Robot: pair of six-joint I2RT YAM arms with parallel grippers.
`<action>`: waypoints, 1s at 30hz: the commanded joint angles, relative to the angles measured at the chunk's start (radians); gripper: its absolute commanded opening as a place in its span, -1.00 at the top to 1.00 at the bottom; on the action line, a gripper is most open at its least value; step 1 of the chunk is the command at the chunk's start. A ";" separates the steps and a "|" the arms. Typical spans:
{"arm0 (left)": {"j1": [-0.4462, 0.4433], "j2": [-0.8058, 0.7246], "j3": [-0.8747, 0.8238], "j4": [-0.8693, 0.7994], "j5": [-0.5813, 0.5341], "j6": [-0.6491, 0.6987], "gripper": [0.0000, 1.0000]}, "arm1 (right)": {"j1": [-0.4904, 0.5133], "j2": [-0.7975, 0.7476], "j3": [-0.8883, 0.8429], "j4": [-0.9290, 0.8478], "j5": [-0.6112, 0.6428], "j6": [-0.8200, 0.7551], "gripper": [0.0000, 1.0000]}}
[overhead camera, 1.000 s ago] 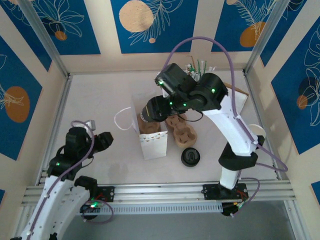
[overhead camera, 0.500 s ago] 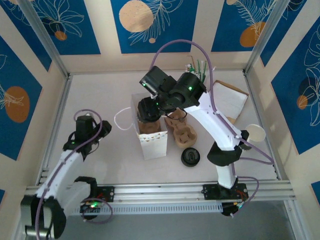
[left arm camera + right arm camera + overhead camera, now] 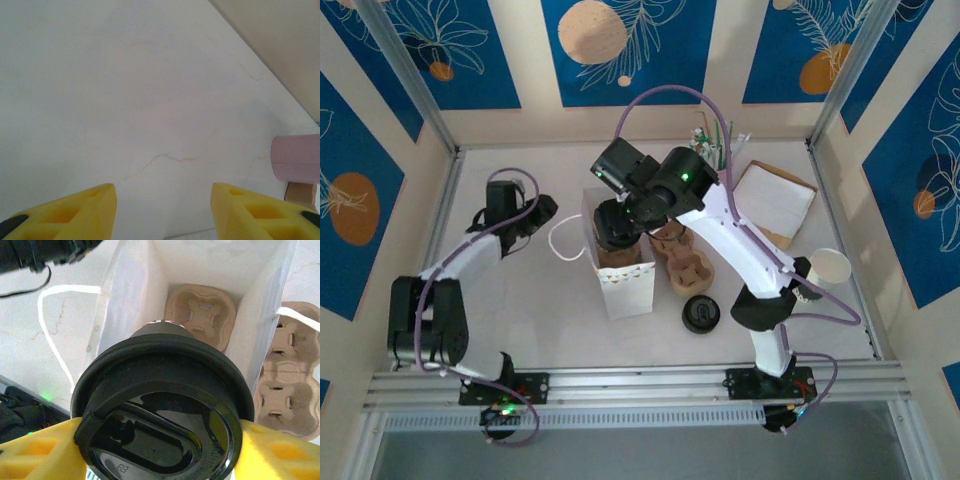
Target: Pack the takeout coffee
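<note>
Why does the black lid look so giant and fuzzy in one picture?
Right wrist view: the lidded coffee cup sits right under the lens, so it looms huge, its near rim soft, with pale shine. Top view: the white bag looks small, sharp and evenly lit.

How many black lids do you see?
2. One lid sits between the right jaws, over the open bag. The other lies loose on the table, just right of the bag. More may hide under the right arm.
</note>
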 commanded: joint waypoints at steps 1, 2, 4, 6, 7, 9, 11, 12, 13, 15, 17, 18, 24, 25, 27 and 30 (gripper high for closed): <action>-0.013 0.051 0.074 0.042 0.076 0.040 -0.05 | -0.006 0.013 -0.024 -0.156 -0.011 0.008 -0.15; -0.022 0.061 0.087 0.042 0.078 0.045 -0.06 | -0.007 0.015 -0.029 -0.156 -0.014 0.007 -0.14; -0.037 0.077 0.104 0.044 0.078 0.056 -0.06 | -0.008 0.016 -0.036 -0.156 -0.018 0.004 -0.14; -0.051 0.097 0.117 0.051 0.085 0.062 -0.06 | -0.008 0.018 -0.044 -0.157 -0.024 0.002 -0.14; -0.057 0.106 0.122 0.054 0.089 0.063 -0.06 | -0.008 0.015 -0.048 -0.156 -0.025 0.000 -0.14; -0.071 0.124 0.131 0.058 0.094 0.070 -0.06 | -0.008 0.015 -0.062 -0.156 -0.030 -0.004 -0.14; -0.086 0.134 0.138 0.054 0.096 0.081 -0.06 | -0.008 0.009 -0.078 -0.156 -0.031 -0.004 -0.14; -0.094 0.138 0.139 0.052 0.094 0.086 -0.06 | -0.008 0.005 -0.087 -0.156 -0.032 -0.005 -0.14; -0.101 0.140 0.140 0.051 0.092 0.089 -0.06 | -0.009 0.002 -0.095 -0.157 -0.033 -0.006 -0.14; -0.114 0.145 0.141 0.043 0.090 0.096 -0.06 | -0.008 -0.007 -0.115 -0.156 -0.035 -0.007 -0.14; -0.127 0.145 0.142 0.029 0.087 0.104 -0.06 | -0.008 -0.016 -0.134 -0.156 -0.037 -0.009 -0.14; -0.135 0.142 0.141 0.024 0.082 0.109 -0.06 | -0.008 -0.022 -0.142 -0.156 -0.038 -0.009 -0.14; -0.166 0.119 0.117 0.015 0.072 0.114 -0.05 | -0.011 -0.048 -0.183 -0.156 -0.053 -0.012 -0.14; -0.170 0.111 0.111 0.014 0.071 0.114 -0.06 | -0.013 -0.051 -0.188 -0.156 -0.057 -0.012 -0.14; -0.176 0.096 0.103 0.013 0.066 0.113 -0.06 | -0.013 -0.057 -0.198 -0.156 -0.062 -0.013 -0.14; -0.188 0.072 0.091 0.003 0.062 0.116 -0.06 | -0.015 -0.063 -0.213 -0.156 -0.069 -0.016 -0.15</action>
